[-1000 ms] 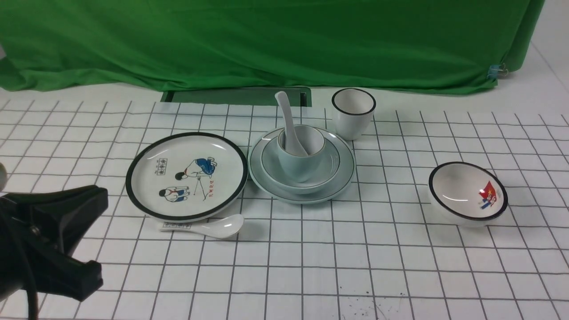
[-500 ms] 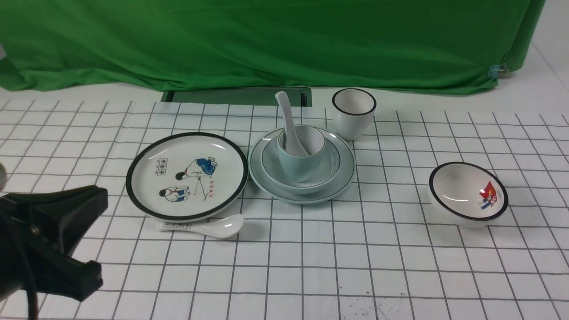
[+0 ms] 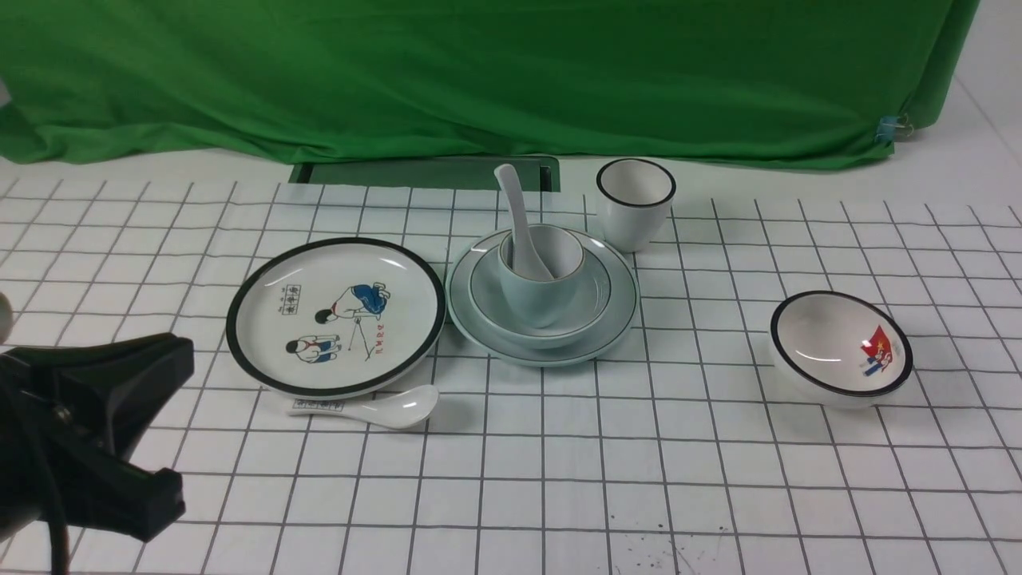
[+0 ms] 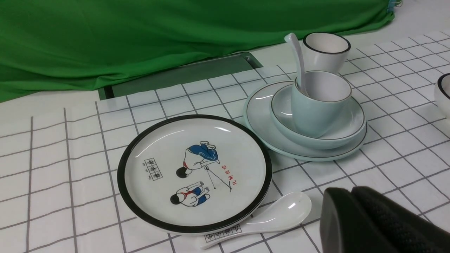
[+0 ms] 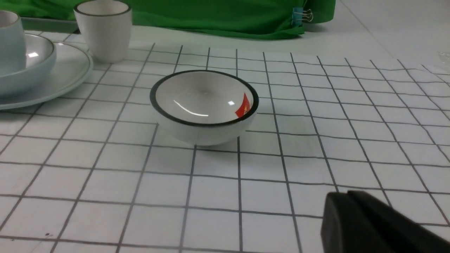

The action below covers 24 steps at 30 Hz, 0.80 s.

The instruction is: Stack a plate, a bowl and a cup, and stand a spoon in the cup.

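The spoon stands in the cup, stacked in the bowl on the plate mid-surface, while the closed, empty left hand rests apart and the right hand looks closed.

A black-rimmed cartoon plate with a marked spoon just beside it — farther right, a black-rimmed cup and picture bowl, well apart
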{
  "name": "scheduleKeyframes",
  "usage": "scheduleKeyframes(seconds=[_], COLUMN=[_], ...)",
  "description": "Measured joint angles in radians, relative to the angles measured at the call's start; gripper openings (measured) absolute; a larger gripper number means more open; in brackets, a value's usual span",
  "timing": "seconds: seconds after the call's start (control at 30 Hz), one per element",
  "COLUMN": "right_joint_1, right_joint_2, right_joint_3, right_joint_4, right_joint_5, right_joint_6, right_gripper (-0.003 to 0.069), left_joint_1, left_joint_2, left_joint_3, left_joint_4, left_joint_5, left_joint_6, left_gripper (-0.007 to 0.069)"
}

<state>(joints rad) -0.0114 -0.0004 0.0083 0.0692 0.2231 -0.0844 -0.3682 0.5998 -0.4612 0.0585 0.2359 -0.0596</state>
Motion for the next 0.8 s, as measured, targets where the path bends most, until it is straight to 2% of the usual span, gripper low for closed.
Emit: scheduleKeyframes(seconds=[0.2, 0.37, 0.57, 0.63, 0.7, 0.8], right_joint_1=[0.0, 0.0, 0.0, 0.0, 0.0, 0.0], right_joint_2=[0.0, 0.0, 0.0, 0.0, 0.0, 0.0], right_joint_3=[0.0, 0.0, 0.0, 0.0, 0.0, 0.0], right_joint_4=[0.0, -0.001, -0.001, -0.001, -0.001, -0.001], right_joint_5=[0.0, 0.0, 0.0, 0.0, 0.001, 0.001], right_joint_6=[0.003, 0.006, 0.006, 0.006, 0.006, 0.006], right_gripper=[0.0057, 0.0068, 0.008, 0.0083, 0.009, 0.0092], left_joint_1=[0.0, 0.015, 0.136, 0.176, 0.23, 0.252], left_joint_2=[-0.004, -0.127, -0.374, -0.43, -0.509, -0.588], left_joint_3=[0.01, 0.174, 0.435, 0.458, 0.462, 0.462], left_joint_4=[0.0, 0.0, -0.005, -0.011, -0.026, -0.05], left_joint_5=[-0.015, -0.246, -0.466, -0.445, -0.32, -0.122], left_joint_6=[0.0, 0.002, 0.006, 0.006, 0.006, 0.007], left_gripper=[-0.0029, -0.0029, -0.0029, -0.0029, -0.0029, -0.0029])
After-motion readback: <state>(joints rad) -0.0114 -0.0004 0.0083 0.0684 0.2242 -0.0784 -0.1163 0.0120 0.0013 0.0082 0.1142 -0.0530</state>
